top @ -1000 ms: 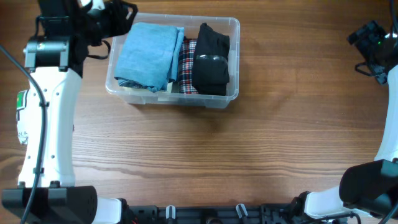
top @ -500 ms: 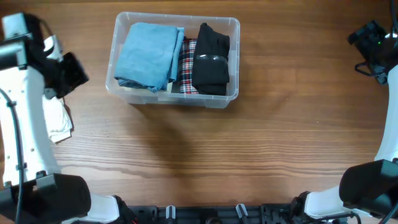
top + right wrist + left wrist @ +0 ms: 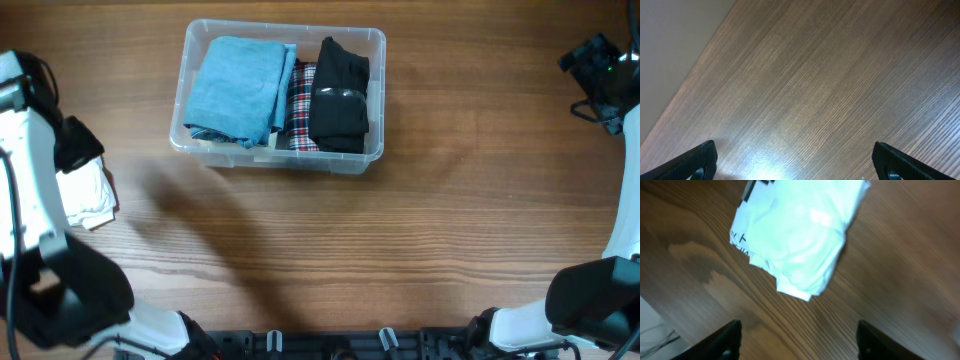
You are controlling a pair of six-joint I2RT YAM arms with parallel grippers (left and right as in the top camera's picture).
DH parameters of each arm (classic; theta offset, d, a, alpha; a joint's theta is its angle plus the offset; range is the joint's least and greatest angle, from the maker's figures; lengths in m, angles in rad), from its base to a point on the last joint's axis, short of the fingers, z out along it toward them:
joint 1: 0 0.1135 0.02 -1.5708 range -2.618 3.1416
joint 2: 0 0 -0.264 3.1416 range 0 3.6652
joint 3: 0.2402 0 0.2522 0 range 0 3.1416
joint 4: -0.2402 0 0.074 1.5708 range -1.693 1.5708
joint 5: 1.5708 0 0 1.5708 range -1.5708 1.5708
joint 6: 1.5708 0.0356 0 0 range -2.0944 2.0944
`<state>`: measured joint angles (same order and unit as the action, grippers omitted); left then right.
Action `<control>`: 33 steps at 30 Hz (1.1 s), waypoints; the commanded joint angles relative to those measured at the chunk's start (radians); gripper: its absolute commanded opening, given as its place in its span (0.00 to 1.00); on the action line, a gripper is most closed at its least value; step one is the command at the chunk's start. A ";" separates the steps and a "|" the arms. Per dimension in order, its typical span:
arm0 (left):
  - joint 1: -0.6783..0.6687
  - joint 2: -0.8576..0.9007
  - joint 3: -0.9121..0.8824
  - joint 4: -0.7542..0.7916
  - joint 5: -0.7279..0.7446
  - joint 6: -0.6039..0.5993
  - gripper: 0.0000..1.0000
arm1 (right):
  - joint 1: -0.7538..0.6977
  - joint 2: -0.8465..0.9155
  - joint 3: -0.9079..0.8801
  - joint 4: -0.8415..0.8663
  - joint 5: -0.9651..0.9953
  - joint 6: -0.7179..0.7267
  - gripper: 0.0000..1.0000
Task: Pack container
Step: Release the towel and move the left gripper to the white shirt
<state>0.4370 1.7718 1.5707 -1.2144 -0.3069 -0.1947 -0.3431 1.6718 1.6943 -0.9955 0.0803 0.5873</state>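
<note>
At upper centre, container (image 3: 280, 26) holding folded cloths (image 3: 240, 90); left edge, left gripper (image 3: 797, 342) open over white cloth (image 3: 800, 235); right gripper (image 3: 795, 160) open, empty

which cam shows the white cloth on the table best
Left wrist: the white folded cloth fills the upper frame unobstructed, black print at its edge. Overhead shows only part, the left arm hiding the rest. Right wrist shows only the table.

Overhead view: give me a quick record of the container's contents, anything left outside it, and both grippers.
in container: blue cloth, plaid cloth, black cloth, side by side
outside: white cloth on the table, near its left edge
left gripper: open, above the white cloth, fingers not on it
right gripper: open, empty, over bare table
</note>
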 commanded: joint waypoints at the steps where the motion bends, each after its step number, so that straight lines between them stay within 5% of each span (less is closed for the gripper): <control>1: 0.004 0.122 -0.014 0.035 -0.080 0.009 0.75 | 0.003 0.006 -0.002 0.000 0.017 0.017 1.00; 12: -0.053 0.306 -0.014 0.270 -0.087 0.084 0.75 | 0.003 0.006 -0.002 0.000 0.017 0.018 1.00; 33: -0.039 0.408 -0.014 0.308 -0.156 0.084 0.71 | 0.003 0.006 -0.002 0.000 0.017 0.017 1.00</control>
<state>0.3893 2.1361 1.5593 -0.9108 -0.4454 -0.1234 -0.3431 1.6718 1.6943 -0.9955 0.0803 0.5873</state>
